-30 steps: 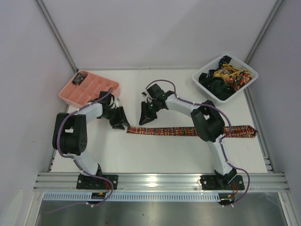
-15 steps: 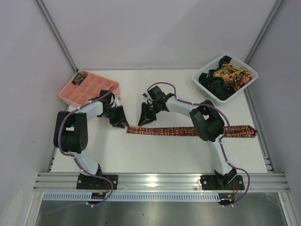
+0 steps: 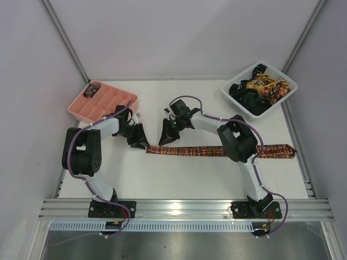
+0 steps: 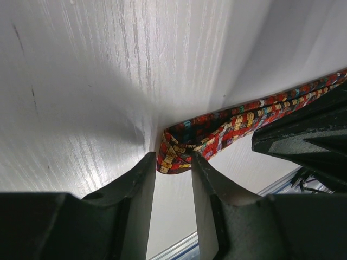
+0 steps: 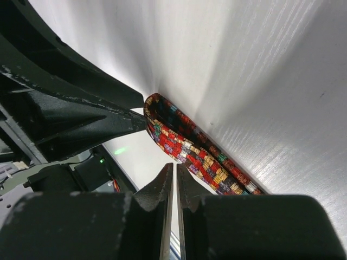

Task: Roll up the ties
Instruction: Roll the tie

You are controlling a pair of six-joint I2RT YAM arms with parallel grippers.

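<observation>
**Left claw** (image 4: pixel 173 163): jaws part-way apart with a narrow gap. The turned-over left end of the tie (image 4: pixel 217 130) sits in that gap at the tips. The fabric looks to meet both fingers, but I cannot tell whether it is pinched. Tips are down at the bench (image 3: pixel 179 179).

**Right claw** (image 5: pixel 174 169): jaws all but closed, a hair-thin slit with nothing seen in it. Tips are just beside one long edge of the tie, a little along from the folded end; contact is not clear. The two claws stand close together, facing each other over that end.

**Tie:** one, in busy red, orange, yellow and black blocks. It lies flat in a straight line across the middle of the bench, parallel to the near edge. The pointed end is close to the right edge and the folded end is left of centre. The right arm's elbow passes above it.

**Far right corner:** white lattice basket (image 3: pixel 236 103), heaped with more ties (image 3: pixel 260 89), some patterned and some plain dark.

**Far left corner:** pink compartment tray (image 3: pixel 81 115). A small dark item sits in its far-left compartment, too small to tell what it is.

**Surface and room:** white bench top with faint grain, shadowed under the claws. An aluminium rail (image 3: pixel 184 207) runs along the near edge and carries both arm bases. Pale grey walls (image 3: pixel 179 38) stand around the bench, with metal struts (image 3: pixel 62 35) at the corners.
</observation>
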